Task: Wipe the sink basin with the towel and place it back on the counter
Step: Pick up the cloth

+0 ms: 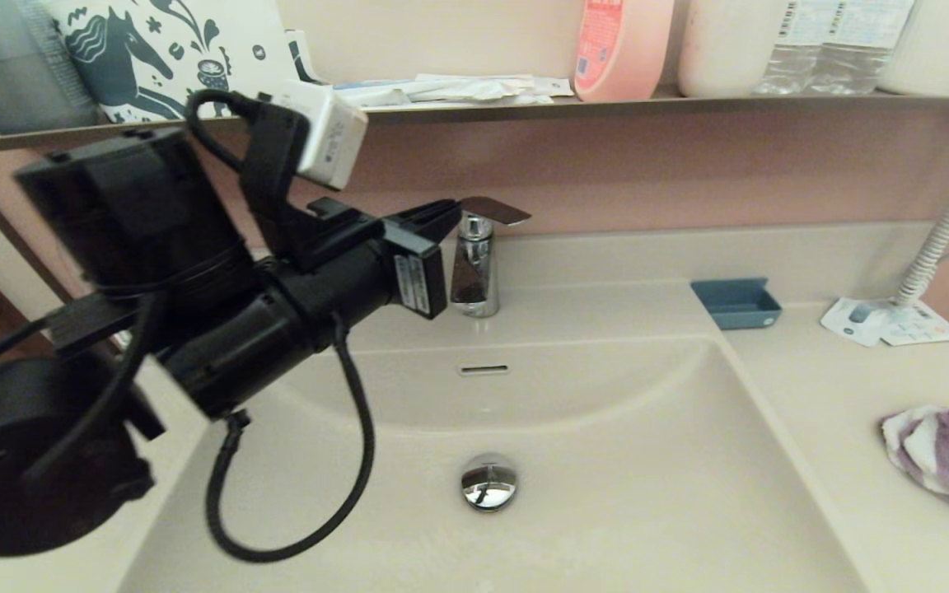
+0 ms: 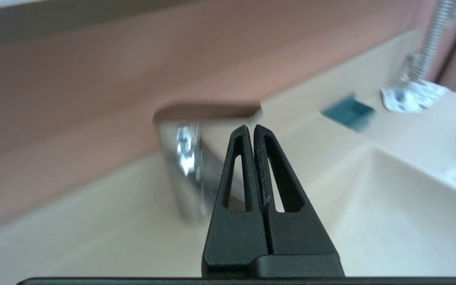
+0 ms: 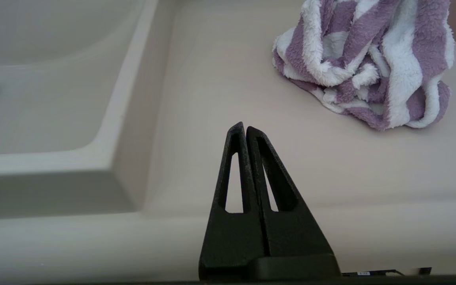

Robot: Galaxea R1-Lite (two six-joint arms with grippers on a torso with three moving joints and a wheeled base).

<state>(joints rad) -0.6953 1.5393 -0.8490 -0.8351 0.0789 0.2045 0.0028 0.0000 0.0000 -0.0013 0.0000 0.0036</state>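
The purple-and-white striped towel (image 1: 948,453) (image 3: 366,63) lies crumpled on the cream counter (image 1: 820,412) to the right of the sink basin (image 1: 606,511), whose chrome drain plug (image 1: 488,483) sits in the middle. My left gripper (image 1: 441,216) (image 2: 250,127) is raised over the basin's back left, shut and empty, its tips close beside the chrome faucet (image 1: 474,263). My right gripper (image 3: 243,126) is shut and empty, low by the counter's front edge (image 3: 331,221), short of the towel. The right arm does not show in the head view.
A small blue tray (image 1: 736,302) and a white leaflet (image 1: 886,321) lie at the counter's back. A coiled white hose (image 1: 948,222) hangs at the right. The dark-edged shelf (image 1: 689,100) above carries a pink bottle (image 1: 619,45) and other containers.
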